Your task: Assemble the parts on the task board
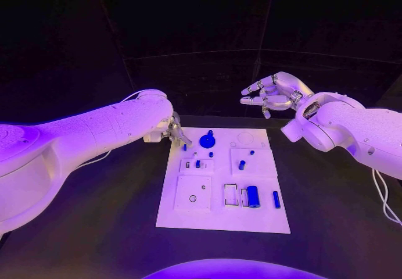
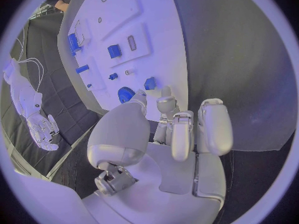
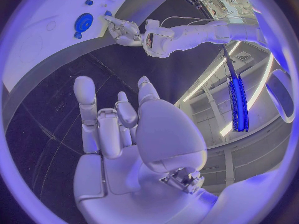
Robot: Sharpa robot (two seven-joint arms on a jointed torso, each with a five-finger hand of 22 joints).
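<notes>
Task board (image 1: 219,218) white on black table (image 1: 100,244), dark room behind, left robot hand (image 1: 173,132) empty at its far corner, right robot hand (image 1: 272,93) spread, raised

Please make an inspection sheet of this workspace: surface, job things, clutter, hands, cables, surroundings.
Surface: black table, dark.
Job things: white task board at the table's middle; round blue gear at its far end; blue cylinder and slim blue pin nearer the robot.
Clutter: nothing seen.
Hands: left hand at the board's far left corner, holding nothing; right hand raised beyond the board, fingers apart.
Cables: white cable beside the right arm.
Surroundings: dark.
</notes>
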